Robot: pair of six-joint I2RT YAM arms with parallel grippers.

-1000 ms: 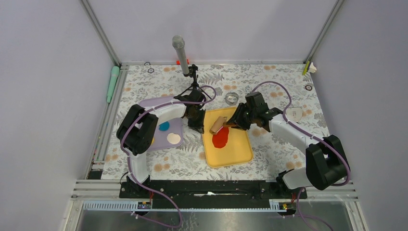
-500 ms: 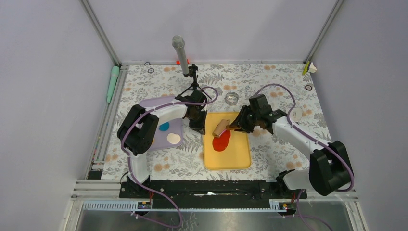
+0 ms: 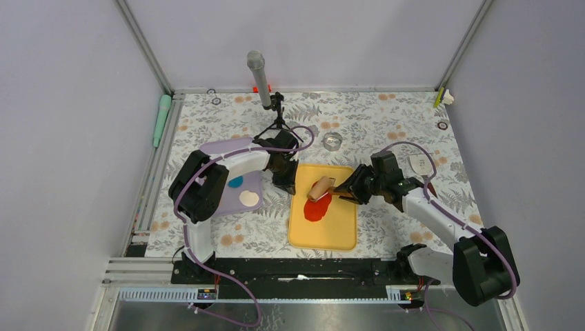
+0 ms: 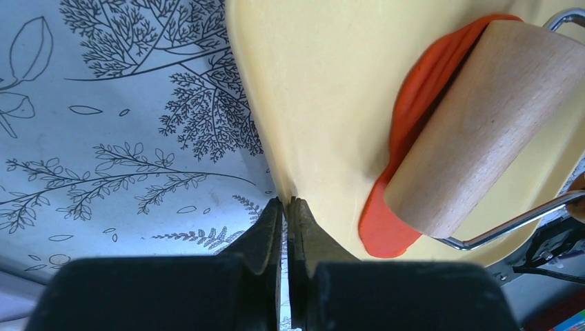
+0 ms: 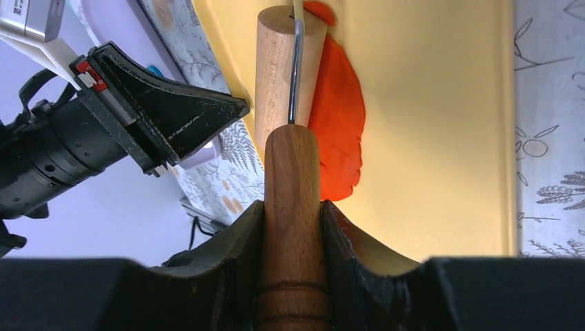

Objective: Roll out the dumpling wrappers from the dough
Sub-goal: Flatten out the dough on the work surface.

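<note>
A red dumpling wrapper, a flattened elongated piece of red clay, lies on the yellow tray. My right gripper is shut on the wooden handle of a roller. The roller's barrel rests on the wrapper's far end. My left gripper is shut on the tray's left rim, fingertips pinched together. The left wrist view shows the barrel lying over the wrapper.
A purple board left of the tray carries a blue disc and a cream disc. A microphone on a stand rises behind. A small metal dish and a white item lie farther back.
My right arm has drawn the roller toward the near side over the red clay. The tray has shifted a little toward the front. The left gripper has stayed on the rim.
</note>
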